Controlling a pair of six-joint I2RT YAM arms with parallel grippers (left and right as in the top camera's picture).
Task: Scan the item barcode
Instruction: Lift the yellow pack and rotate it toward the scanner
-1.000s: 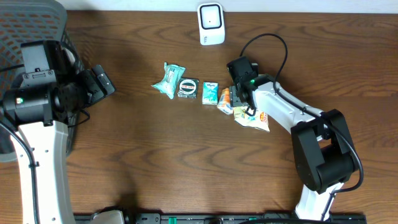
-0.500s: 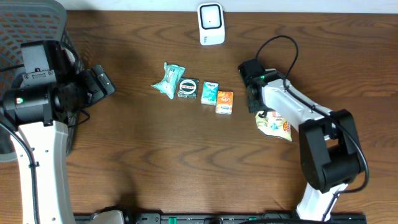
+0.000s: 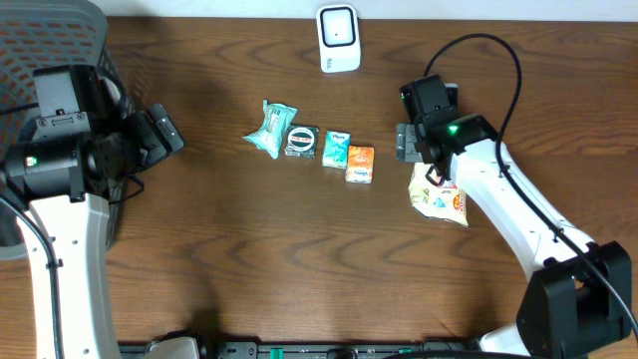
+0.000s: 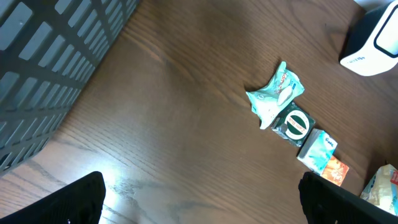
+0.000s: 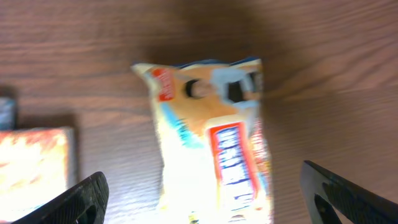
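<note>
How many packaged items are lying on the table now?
5. Four sit in a row below the scanner: teal wrapper, dark packet, teal box, orange box. A snack bag lies apart, right of the row. None looks hidden.

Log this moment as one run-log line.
left gripper: open, empty | right gripper: open, empty, facing snack bag | snack bag: on table, unheld | four small packs: in a row | scanner: far edge
</note>
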